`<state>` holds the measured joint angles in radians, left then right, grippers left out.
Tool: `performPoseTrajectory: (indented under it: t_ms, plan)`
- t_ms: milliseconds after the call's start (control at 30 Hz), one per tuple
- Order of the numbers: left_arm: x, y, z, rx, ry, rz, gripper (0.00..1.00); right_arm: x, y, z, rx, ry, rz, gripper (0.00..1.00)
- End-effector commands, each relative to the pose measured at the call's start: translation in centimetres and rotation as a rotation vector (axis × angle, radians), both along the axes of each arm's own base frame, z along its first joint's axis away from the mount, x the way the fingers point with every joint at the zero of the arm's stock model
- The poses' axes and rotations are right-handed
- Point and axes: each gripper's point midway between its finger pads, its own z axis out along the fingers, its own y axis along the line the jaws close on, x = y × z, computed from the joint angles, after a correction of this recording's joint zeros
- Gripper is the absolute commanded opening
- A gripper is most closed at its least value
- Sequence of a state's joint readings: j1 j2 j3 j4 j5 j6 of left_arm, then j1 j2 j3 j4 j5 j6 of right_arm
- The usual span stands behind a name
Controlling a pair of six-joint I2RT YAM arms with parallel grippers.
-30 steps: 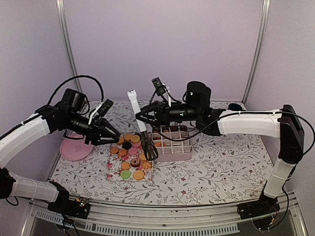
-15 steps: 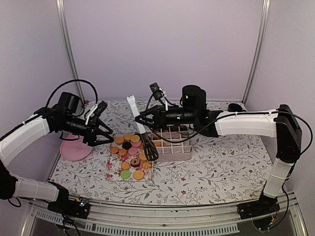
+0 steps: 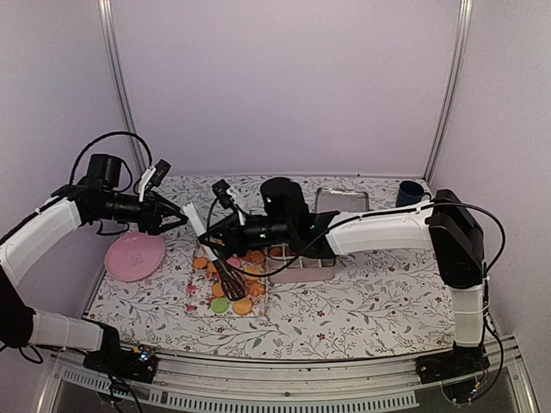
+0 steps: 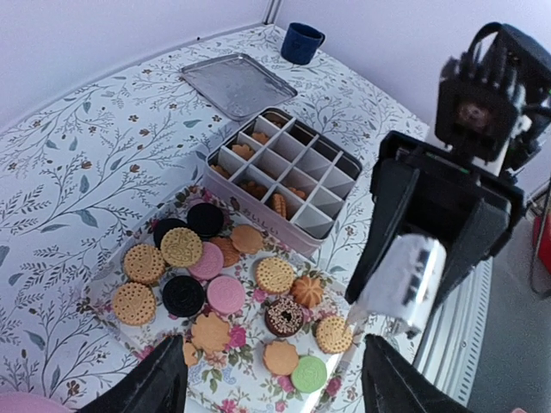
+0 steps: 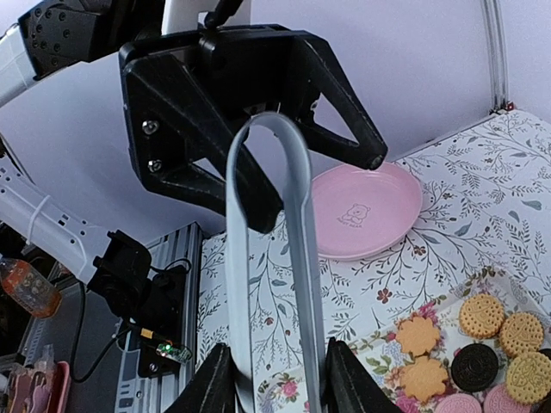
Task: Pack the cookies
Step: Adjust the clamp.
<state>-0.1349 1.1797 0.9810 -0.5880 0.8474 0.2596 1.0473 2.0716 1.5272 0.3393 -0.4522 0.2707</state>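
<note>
Your right gripper [image 3: 209, 239] is clamped part-way shut on the one pair of tongs [image 3: 193, 220]. Their long axis runs from the white looped handle at upper left down to the dark head at lower right, over the tray [image 4: 102, 280]. I can't tell whether the head touches anything.

Your left gripper [image 3: 176, 219] hangs just beyond that handle with its jaws spread wide and nothing in them, facing the right one.

The cookies [image 4: 225, 294] lie flat, faces up, on the flowered tray. They're round, so there's no long axis to call. I count three black, two pink, one green and one chocolate-topped, plus roughly eleven orange-tan.

A few more sit in the one divided box [image 4: 320, 225] just beside the tray, some on edge.

There's also one pink plate [image 3: 135, 255], one metal lid [image 4: 237, 83] and one blue cup [image 4: 302, 42].
</note>
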Motion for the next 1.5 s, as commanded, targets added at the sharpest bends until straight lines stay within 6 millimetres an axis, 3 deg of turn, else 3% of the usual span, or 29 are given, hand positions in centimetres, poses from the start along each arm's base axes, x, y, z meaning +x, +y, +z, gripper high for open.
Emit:
performPoseTrajectory:
  t_ms: [0, 133, 333, 567, 833, 933, 1067, 1467]
  plan:
    - [0.9, 1.3, -0.4, 0.025, -0.038, 0.05, 0.7, 0.9, 2.1, 2.4, 0.051, -0.103, -0.064, 0.35]
    - [1.0, 1.4, -0.9, 0.029, -0.072, 0.056, 0.7, 1.3, 2.3, 2.8, 0.055, -0.114, -0.088, 0.35]
    - [2.2, 0.5, 0.0, 0.005, -0.089, 0.05, 0.67, 0.7, 2.0, 2.7, 0.029, -0.102, -0.071, 0.35]
    - [2.0, -2.9, 1.1, -0.041, -0.098, -0.017, 0.66, 0.7, 2.2, 3.0, 0.014, -0.113, -0.09, 0.35]
    - [1.3, -6.1, 0.4, -0.081, -0.055, -0.078, 0.65, 1.0, 2.1, 2.1, -0.032, -0.128, -0.11, 0.35]
    - [0.9, -6.1, 0.1, -0.075, -0.055, -0.081, 0.65, 1.2, 2.3, 2.3, -0.034, -0.139, -0.114, 0.35]
    - [0.0, -5.5, -1.9, -0.032, -0.054, -0.077, 0.65, 1.5, 2.2, 2.1, -0.049, -0.155, -0.127, 0.35]
    - [-1.5, -5.1, -4.9, 0.001, -0.021, -0.103, 0.65, 1.5, 0.7, -0.7, -0.196, -0.177, -0.143, 0.33]
